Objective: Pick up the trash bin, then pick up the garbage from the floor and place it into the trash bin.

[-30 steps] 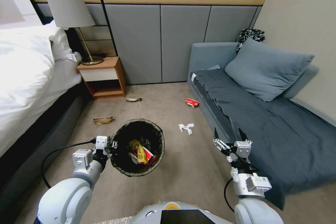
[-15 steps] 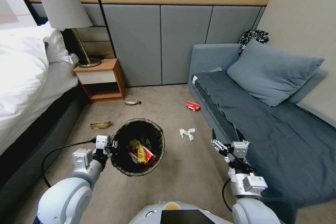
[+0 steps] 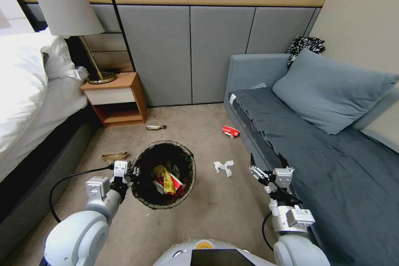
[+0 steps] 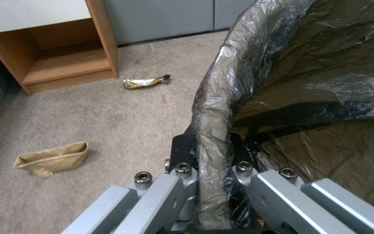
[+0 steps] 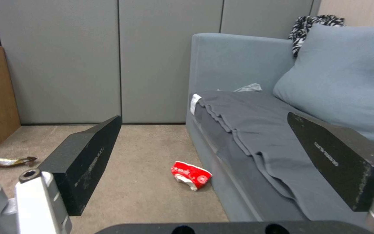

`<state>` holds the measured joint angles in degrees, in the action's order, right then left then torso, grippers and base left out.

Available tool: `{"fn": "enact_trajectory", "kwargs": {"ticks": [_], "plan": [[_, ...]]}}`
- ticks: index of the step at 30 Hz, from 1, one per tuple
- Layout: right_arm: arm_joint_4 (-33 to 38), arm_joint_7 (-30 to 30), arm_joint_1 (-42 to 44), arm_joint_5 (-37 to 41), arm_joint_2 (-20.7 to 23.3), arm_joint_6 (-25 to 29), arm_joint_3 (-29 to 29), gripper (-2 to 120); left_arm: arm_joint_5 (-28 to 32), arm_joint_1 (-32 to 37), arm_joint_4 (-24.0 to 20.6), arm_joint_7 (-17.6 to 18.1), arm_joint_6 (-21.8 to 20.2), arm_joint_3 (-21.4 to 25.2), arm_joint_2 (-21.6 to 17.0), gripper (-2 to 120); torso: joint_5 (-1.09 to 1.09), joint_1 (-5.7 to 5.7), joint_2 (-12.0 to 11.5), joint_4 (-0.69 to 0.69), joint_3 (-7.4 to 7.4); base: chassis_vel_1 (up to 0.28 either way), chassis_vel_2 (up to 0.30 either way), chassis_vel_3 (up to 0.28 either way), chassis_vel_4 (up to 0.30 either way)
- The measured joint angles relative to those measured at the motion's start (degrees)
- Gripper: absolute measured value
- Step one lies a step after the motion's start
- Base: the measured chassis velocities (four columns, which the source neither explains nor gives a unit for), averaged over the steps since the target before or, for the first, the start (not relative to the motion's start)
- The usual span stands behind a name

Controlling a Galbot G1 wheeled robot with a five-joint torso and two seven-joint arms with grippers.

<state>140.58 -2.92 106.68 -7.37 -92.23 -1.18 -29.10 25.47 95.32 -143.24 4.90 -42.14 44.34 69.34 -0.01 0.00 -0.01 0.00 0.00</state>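
My left gripper (image 3: 132,171) is shut on the near-left rim of the trash bin (image 3: 188,158), a round bin with a dark bag liner. In the left wrist view the pads clamp the liner-covered rim (image 4: 211,123). Yellow and red packets (image 3: 167,180) lie inside the bin. On the floor lie crumpled white paper (image 3: 223,166), a red-and-white packet (image 3: 230,131), a yellow wrapper (image 3: 156,127) and a brown paper bag (image 3: 113,156). My right gripper (image 3: 268,160) hangs open and empty beside the sofa, right of the white paper. Its view shows the red packet (image 5: 191,175) between the fingers (image 5: 87,152).
A bed (image 3: 29,104) runs along the left, with a wooden nightstand (image 3: 114,99) and lamp (image 3: 68,10) behind it. A grey sofa (image 3: 316,149) with a cushion (image 3: 336,91) fills the right. Open carpet (image 3: 195,120) lies between them, up to the panelled wall.
The whole view has shifted: bed and nightstand slid left, the litter sits closer. My left arm holds the same pose, my right arm has shifted slightly left, and the bin stays clamped in my left gripper.
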Motion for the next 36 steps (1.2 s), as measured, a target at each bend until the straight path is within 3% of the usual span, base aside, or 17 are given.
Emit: {"fn": "enact_trajectory", "kwargs": {"ticks": [12,15,16,17,23,30,36], "plan": [[-1.6,-0.1,-1.7,2.3,0.2,-3.6,0.3,100,0.5,-0.1,0.0,0.1,0.0,0.2,-0.2,1,0.0,0.0,0.0,-0.01,-0.01,-0.023,0.025,0.019,-0.024],[-4.2,-0.7,-4.5,6.5,5.7,-7.7,0.2,100,1.0,0.1,0.0,0.1,0.0,0.5,-0.9,1,0.0,0.0,0.0,0.0,0.0,0.0,0.0,0.0,0.0],[-4.2,-0.7,-4.5,6.5,5.7,-7.7,0.2,100,1.0,0.1,0.0,0.1,0.0,0.5,-0.9,1,0.0,0.0,0.0,0.0,0.0,0.0,0.0,0.0,0.0],[-5.2,-1.1,-5.9,9.0,8.7,-9.7,0.4,100,1.4,-0.1,0.0,0.2,0.0,0.9,-1.5,1,0.01,0.0,0.0,0.01,-0.01,0.0,0.0,0.0,0.0],[-7.6,-1.8,-8.5,13.7,13.1,-12.7,0.5,100,2.6,-0.7,0.0,0.6,0.0,1.1,-2.6,1,0.02,0.0,0.0,0.0,0.0,0.0,0.0,0.0,0.0],[-20.2,-4.4,-19.6,22.3,20.4,-17.7,5.5,100,5.0,-0.2,0.0,0.9,0.0,1.5,-4.4,1,0.02,0.0,0.0,0.0,0.0,0.0,0.0,0.0,0.0],[-30.2,-5.1,-27.9,25.9,21.9,-18.5,11.7,100,4.4,2.5,0.0,1.0,0.0,1.8,-3.8,1,0.01,0.0,0.0,0.01,0.0,0.0,0.0,0.0,0.0]]}}
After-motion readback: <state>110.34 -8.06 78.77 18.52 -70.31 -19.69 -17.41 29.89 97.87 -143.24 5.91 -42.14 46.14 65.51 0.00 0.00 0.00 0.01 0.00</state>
